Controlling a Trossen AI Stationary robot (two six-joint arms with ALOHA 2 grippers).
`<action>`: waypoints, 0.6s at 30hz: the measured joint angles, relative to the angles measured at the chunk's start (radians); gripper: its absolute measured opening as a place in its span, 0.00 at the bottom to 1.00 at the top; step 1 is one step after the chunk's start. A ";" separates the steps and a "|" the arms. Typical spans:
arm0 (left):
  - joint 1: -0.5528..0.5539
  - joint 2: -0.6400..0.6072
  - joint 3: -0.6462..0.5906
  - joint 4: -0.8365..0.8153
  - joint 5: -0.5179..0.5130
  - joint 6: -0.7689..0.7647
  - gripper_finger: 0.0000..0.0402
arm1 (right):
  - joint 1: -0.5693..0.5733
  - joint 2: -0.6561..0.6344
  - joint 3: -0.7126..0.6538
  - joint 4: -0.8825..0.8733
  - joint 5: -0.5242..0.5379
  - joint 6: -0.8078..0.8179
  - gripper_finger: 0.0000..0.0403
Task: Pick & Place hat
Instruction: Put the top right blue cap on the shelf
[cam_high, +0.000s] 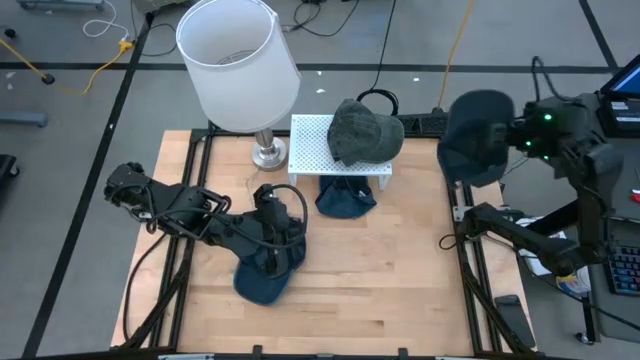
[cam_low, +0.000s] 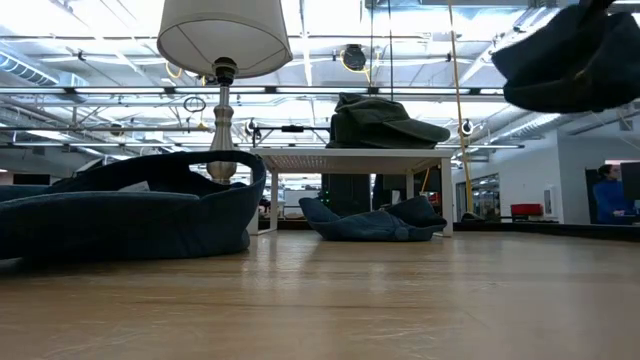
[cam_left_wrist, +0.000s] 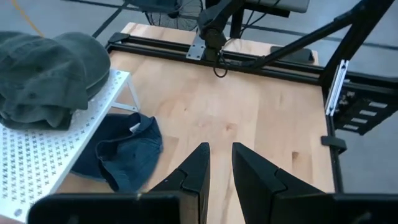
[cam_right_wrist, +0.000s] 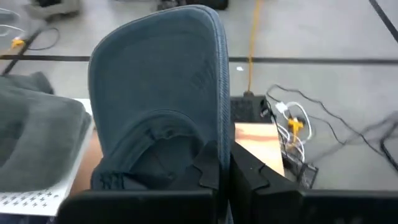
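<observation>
Right gripper (cam_right_wrist: 225, 167) clamped tight on a blue denim cap (cam_high: 476, 135), held aloft off the table's three o'clock edge. Carry step, I'd judge; next it must swing in toward the white perforated metal stand (cam_high: 312, 150) at twelve o'clock and lower gently. An olive cloth cap (cam_high: 364, 130) already sits there. Left gripper (cam_left_wrist: 220, 163), fingers narrowly parted and empty, hovers above another dark blue cap (cam_high: 264, 277) at seven o'clock.

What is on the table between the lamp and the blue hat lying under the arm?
Nothing: the high view shows only bare wooden table between the white-shaded lamp's silver base and the dark blue denim hat, apart from the left arm above.
</observation>
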 joint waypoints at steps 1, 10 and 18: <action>0.000 0.000 0.000 0.001 0.000 -0.011 0.18 | 0.000 -0.001 0.016 0.001 -0.021 -0.007 0.00; -0.025 0.000 0.000 0.077 0.002 -0.019 0.18 | 0.000 -0.029 0.108 0.091 -0.280 -0.052 0.00; -0.047 0.000 0.000 0.147 0.002 -0.013 0.18 | -0.001 -0.044 0.149 0.185 -0.440 -0.046 0.00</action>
